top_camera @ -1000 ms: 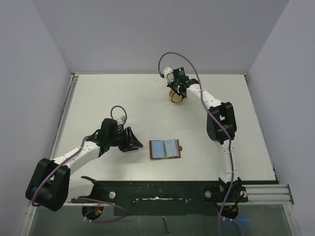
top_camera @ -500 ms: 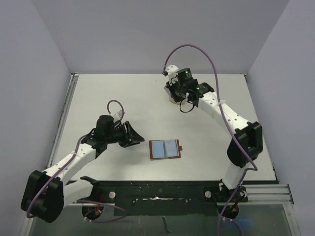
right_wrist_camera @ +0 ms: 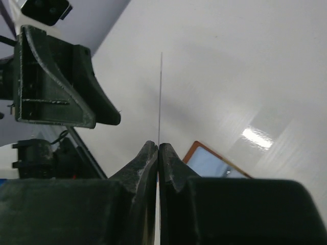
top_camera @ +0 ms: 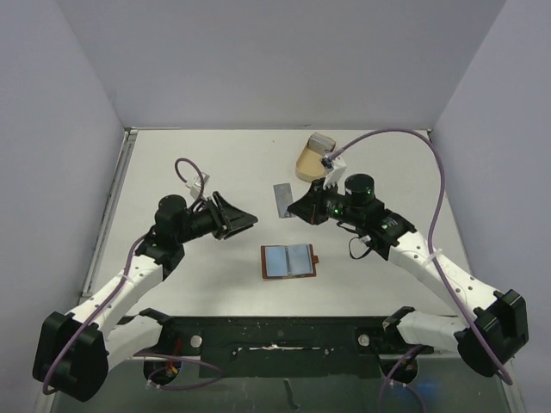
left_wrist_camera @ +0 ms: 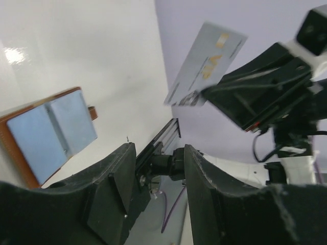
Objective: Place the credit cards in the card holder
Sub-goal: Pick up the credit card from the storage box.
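**One credit card [top_camera: 284,201] clamped in the right tool [top_camera: 298,209], card holder open below**

The right tool is clenched on one end of the pale grey card and holds it off the desk [top_camera: 172,163]. From that tool's own camera the card shows edge-on, a thin line rising straight out from the pressed fingertips. The left tool [top_camera: 245,222] faces it from the card's far side. Its jaws are released with nothing between them, and its tips are near the card but apart from it. The card holder [left_wrist_camera: 5,150] lies flat and spread open on the desk, below the gap between the two tools, showing two pale blue faces inside. A tan tray [top_camera: 308,163] sits on the desk behind the right tool.
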